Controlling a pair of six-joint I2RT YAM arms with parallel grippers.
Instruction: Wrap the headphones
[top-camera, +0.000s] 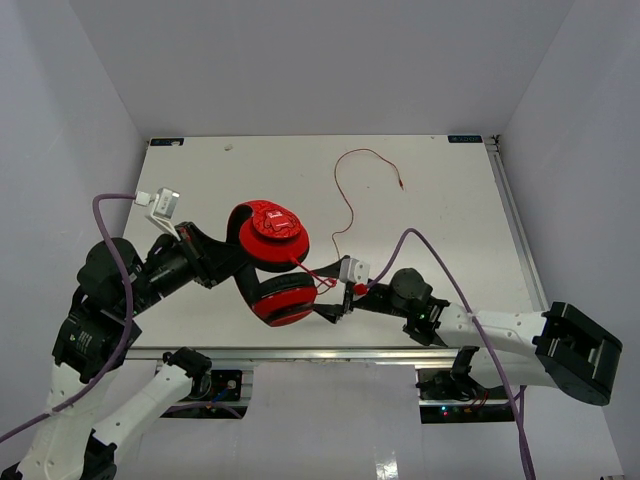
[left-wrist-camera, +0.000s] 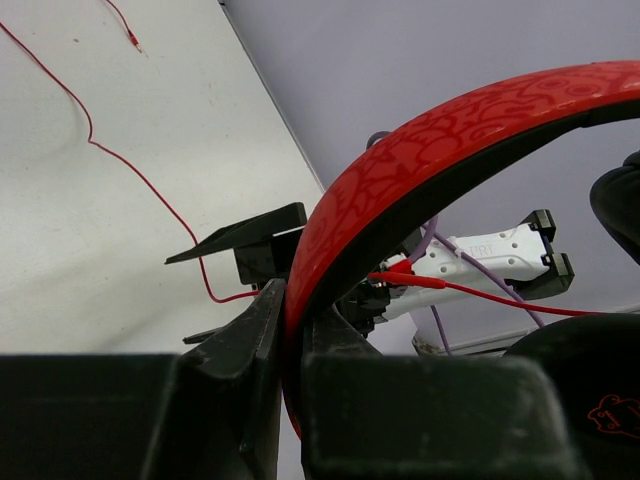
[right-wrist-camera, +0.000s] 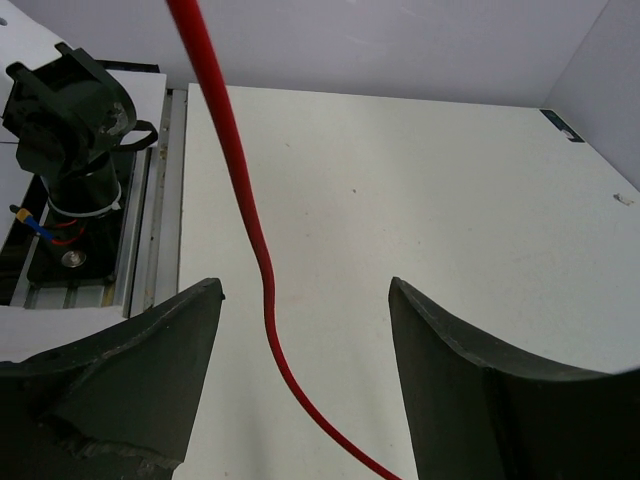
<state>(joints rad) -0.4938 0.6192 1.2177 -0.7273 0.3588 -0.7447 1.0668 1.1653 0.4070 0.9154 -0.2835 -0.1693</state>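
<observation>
The headphones (top-camera: 275, 262) lie left of the table's centre, one round red earcup (top-camera: 272, 225) facing up and the other (top-camera: 284, 298) nearer me. My left gripper (top-camera: 233, 266) is shut on the red, black-lined headband (left-wrist-camera: 430, 150), its jaws pinching the band (left-wrist-camera: 290, 325). The thin red cable (top-camera: 346, 205) runs from the headphones toward the far side and ends in a plug (top-camera: 400, 184). My right gripper (top-camera: 336, 300) is open just right of the near earcup. The cable (right-wrist-camera: 250, 230) passes between its spread fingers (right-wrist-camera: 305, 300) without being gripped.
A metal rail (top-camera: 515, 225) runs along the table's right edge. Purple arm cables (top-camera: 440, 262) loop over the near right of the table. White walls close in on three sides. The left arm's base (right-wrist-camera: 75, 130) stands beyond the table's near edge.
</observation>
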